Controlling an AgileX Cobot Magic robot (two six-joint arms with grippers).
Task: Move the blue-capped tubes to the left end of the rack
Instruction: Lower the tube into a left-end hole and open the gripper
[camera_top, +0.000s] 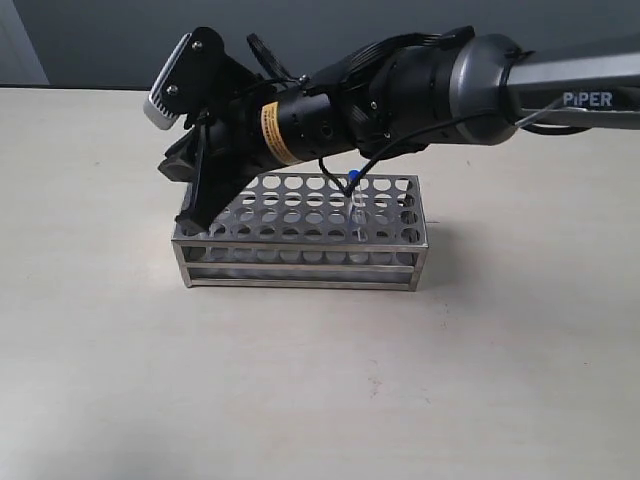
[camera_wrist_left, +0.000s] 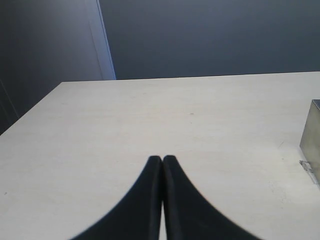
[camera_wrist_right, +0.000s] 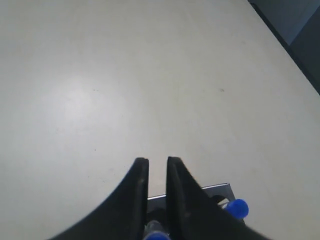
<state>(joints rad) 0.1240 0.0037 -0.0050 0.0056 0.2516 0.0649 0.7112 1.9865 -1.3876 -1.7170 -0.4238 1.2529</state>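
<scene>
The steel rack (camera_top: 300, 262) stands mid-table. One blue-capped tube (camera_top: 355, 190) stands upright in its right half. My right gripper (camera_top: 196, 212) reaches across from the right and points down at the rack's left end. In the right wrist view its fingers (camera_wrist_right: 156, 161) stand a narrow gap apart, with a blue-capped tube (camera_wrist_right: 158, 234) between them over the rack's corner (camera_wrist_right: 212, 190). A second blue cap (camera_wrist_right: 237, 207) shows beside one finger. Other tubes are hidden by the arm. My left gripper (camera_wrist_left: 162, 158) is shut and empty above bare table, out of the exterior view.
The right arm's dark body (camera_top: 400, 90) hangs over the back of the rack. A shiny end of the rack (camera_wrist_left: 311, 132) shows at the edge of the left wrist view. Pale tabletop (camera_top: 320, 400) surrounds the rack, with a dark wall behind.
</scene>
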